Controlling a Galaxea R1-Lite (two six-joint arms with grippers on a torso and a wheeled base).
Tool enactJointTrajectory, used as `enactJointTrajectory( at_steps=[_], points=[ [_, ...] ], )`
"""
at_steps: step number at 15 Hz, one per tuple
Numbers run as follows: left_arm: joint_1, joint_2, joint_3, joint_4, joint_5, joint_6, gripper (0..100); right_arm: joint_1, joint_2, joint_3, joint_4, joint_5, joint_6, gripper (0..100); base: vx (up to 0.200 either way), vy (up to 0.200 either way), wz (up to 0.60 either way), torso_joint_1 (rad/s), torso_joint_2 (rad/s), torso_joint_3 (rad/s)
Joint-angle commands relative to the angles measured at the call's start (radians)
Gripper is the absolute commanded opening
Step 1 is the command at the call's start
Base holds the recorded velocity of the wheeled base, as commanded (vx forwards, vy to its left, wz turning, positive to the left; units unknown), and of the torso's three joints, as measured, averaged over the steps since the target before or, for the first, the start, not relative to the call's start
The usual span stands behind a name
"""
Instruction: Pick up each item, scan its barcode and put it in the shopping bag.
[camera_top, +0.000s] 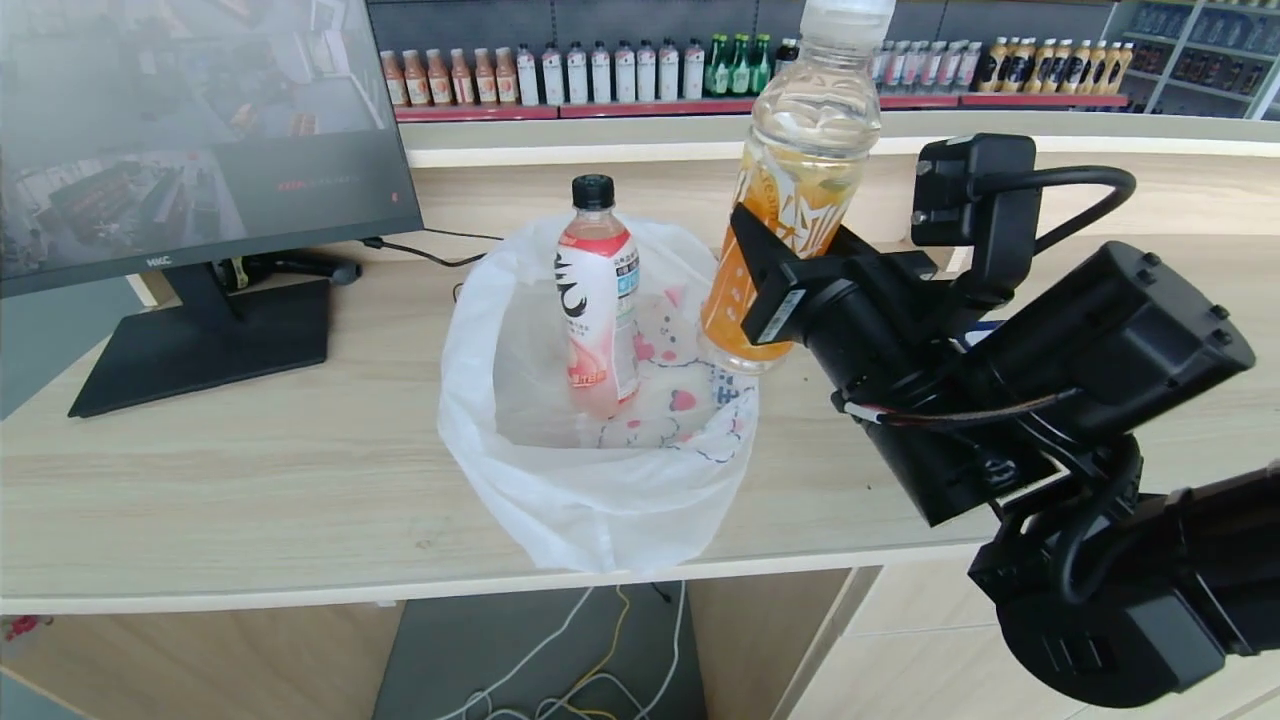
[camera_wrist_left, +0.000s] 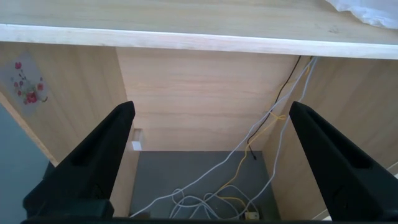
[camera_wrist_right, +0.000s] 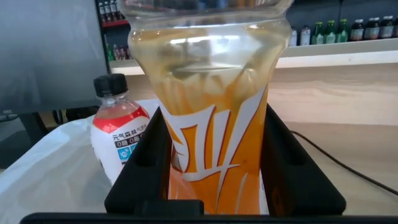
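Note:
A tall orange-labelled drink bottle (camera_top: 800, 190) stands upright in the air over the right rim of the white shopping bag (camera_top: 520, 470), with my right gripper (camera_top: 760, 290) shut on its lower body. The right wrist view shows the same orange bottle (camera_wrist_right: 214, 124) squeezed between my two black fingers (camera_wrist_right: 140, 171). A pink bottle with a black cap (camera_top: 598, 300) stands upright inside the bag and appears again as the pink bottle (camera_wrist_right: 118, 143) behind the held one. My left gripper (camera_wrist_left: 211, 162) hangs open above the level of the counter edge, holding nothing.
A black monitor (camera_top: 190, 130) on its stand sits at the counter's back left, with a handheld scanner (camera_top: 285, 268) lying behind the stand. Loose cables (camera_wrist_left: 249, 180) hang under the wooden counter (camera_top: 250, 480). Shelves of bottles (camera_top: 640, 70) line the back wall.

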Motion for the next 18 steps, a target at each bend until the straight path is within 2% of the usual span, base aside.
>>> enactJointTrajectory(
  at_steps=[1,7,12,18],
  points=[
    [0.000,0.000,0.000,0.000,0.000,0.000,100,0.002,0.033,-0.027,0.000,0.002,-0.001,0,0.000,0.000,0.00,0.000,0.00,0.000],
    [0.000,0.000,0.000,0.000,0.000,0.000,100,0.002,0.130,-0.070,-0.011,0.029,-0.022,0,0.000,0.000,0.00,0.000,0.00,0.000],
    [0.000,0.000,0.000,0.000,0.000,0.002,100,0.061,0.159,-0.076,-0.011,0.023,-0.024,0,0.000,0.000,0.00,0.000,0.00,0.000],
    [0.000,0.000,0.000,0.000,0.000,0.000,100,0.045,0.220,-0.076,-0.015,0.022,-0.027,0,0.000,0.000,0.00,0.000,0.00,0.000]
  ],
)
